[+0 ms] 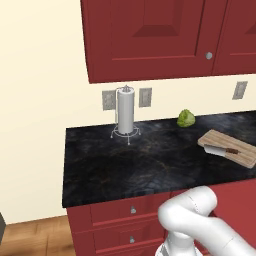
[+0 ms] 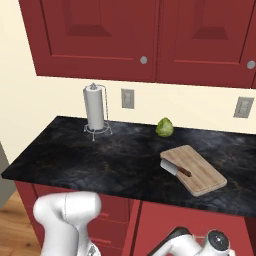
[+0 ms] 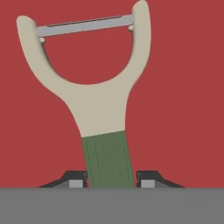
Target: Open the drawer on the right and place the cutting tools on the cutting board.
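A peeler (image 3: 103,109) with a green handle and a pale Y-shaped head lies on the red floor of the drawer (image 3: 188,87). My gripper (image 3: 111,180) is shut on the green handle, one dark fingertip (image 3: 76,180) pressing each side. On the black counter the tan cutting board (image 1: 235,148) (image 2: 200,172) carries a cleaver (image 1: 220,150) (image 2: 173,168) with a pale blade and a dark handle. My white arm (image 1: 195,215) (image 2: 65,215) bends down below the counter's front edge.
A paper towel roll (image 1: 125,112) (image 2: 94,108) stands at the back left of the counter (image 1: 125,165). A round green vegetable (image 1: 186,118) (image 2: 164,127) sits by the wall. Red upper cabinets (image 1: 150,35) hang above. Knobbed drawers (image 1: 133,210) lie below left.
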